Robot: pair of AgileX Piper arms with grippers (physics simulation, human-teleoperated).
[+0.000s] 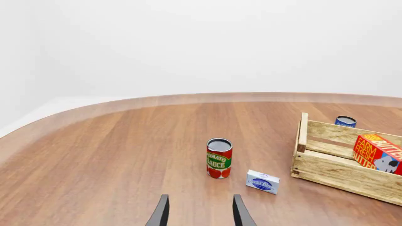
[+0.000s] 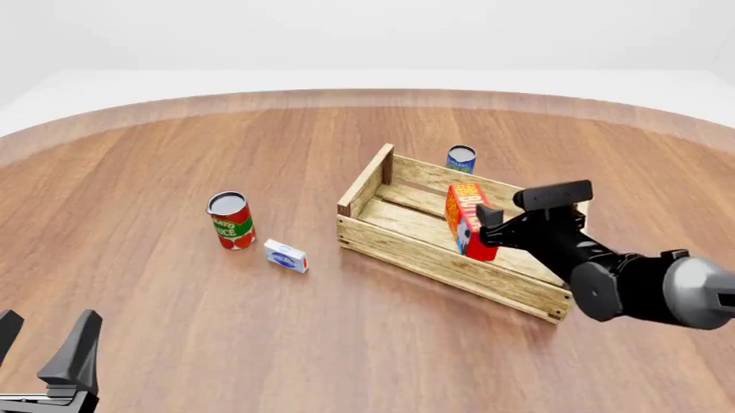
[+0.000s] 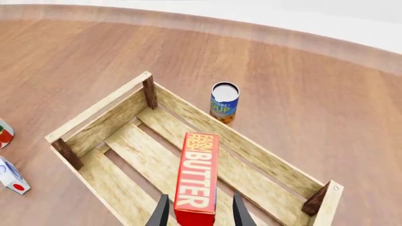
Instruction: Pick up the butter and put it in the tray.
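Nearest to us, at the left, the left gripper (image 2: 46, 348) waits low over the table (image 2: 344, 344). Its two fingers are spread apart and nothing is between them. It is well apart from everything else.

A bit farther out on the left stands a red tomato sauce can (image 2: 231, 220). Just to its right lies a small white and blue box (image 2: 285, 255).

On the right, the right gripper (image 2: 488, 231) reaches in over the tray (image 2: 442, 267). It is open, with a finger clear of the butter (image 2: 469, 220) on each side. The butter is inside the tray's walls, lying on its long side. Its bottom touches the slats. In the right wrist view, the long side of the butter (image 3: 197, 176) runs straight out from between the fingers, at a slant across the tray's boards.

So I think the butter is right where it should go. The next move likely only needs the gripper to draw back.

Farthest away, a blue can (image 2: 460, 159) stands just behind the tray's far wall.
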